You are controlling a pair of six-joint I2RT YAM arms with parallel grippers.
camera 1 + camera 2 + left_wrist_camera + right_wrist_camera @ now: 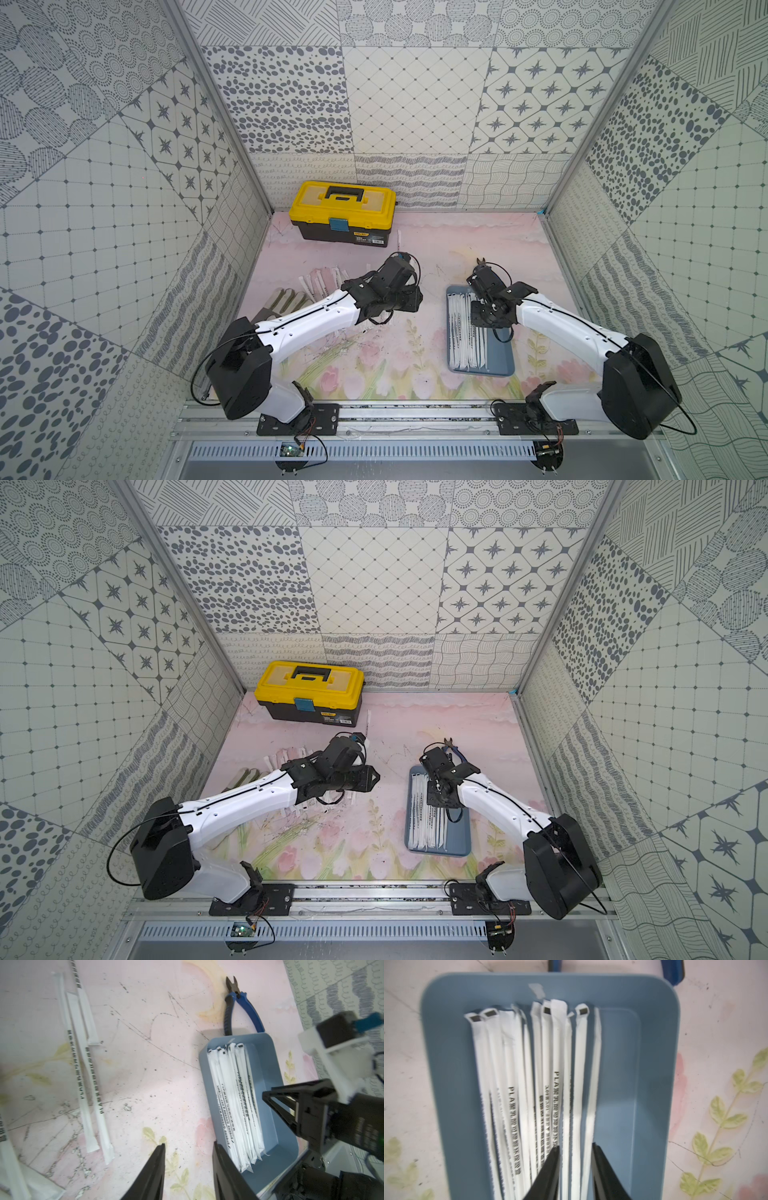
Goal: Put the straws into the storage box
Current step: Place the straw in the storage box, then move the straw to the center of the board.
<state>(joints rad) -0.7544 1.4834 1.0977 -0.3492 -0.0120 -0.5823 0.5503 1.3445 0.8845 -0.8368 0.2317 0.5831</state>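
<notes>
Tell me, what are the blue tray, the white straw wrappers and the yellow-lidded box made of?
The tray is probably moulded plastic: smooth, matt blue-grey, with rounded corners. The straw wrappers look like thin white paper, judging by the crimped edges and dark print. The box is likely hard plastic, with a slightly shiny yellow lid on a black body.

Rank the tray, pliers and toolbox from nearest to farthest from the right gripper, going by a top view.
1. Tray: directly under the right gripper.
2. Pliers: just past the tray's far end.
3. Toolbox: far back, to the robot's left.
</notes>
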